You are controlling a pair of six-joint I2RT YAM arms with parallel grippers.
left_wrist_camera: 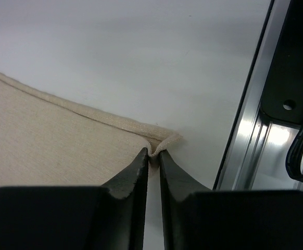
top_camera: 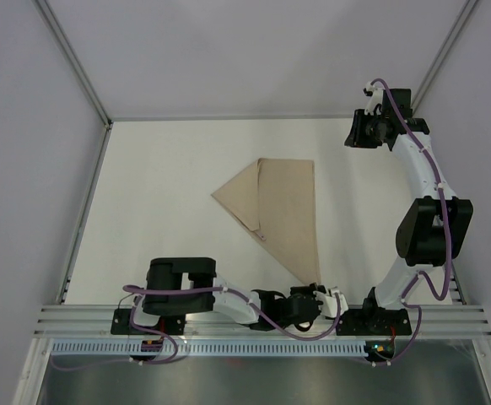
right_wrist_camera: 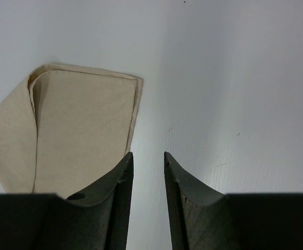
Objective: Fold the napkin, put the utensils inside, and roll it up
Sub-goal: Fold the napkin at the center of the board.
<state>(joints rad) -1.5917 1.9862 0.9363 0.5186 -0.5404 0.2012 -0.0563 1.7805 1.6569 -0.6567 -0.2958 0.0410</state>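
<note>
The tan napkin [top_camera: 283,211] lies folded on the white table, a long triangle with a smaller flap at its left. Its pointed near corner reaches the table's front edge. My left gripper [top_camera: 313,297] is low at that corner; in the left wrist view the gripper [left_wrist_camera: 152,154] is shut on the napkin [left_wrist_camera: 47,140], whose corner is pinched up between the tips. My right gripper [top_camera: 357,131] is raised at the far right, away from the cloth. In the right wrist view it [right_wrist_camera: 147,154] is a little open and empty, with the napkin [right_wrist_camera: 84,125] below to the left. No utensils are in view.
An aluminium rail [top_camera: 262,316] runs along the table's near edge, close to the right of my left gripper in the left wrist view [left_wrist_camera: 250,130]. Metal frame posts [top_camera: 77,59] and pale walls enclose the table's sides and back.
</note>
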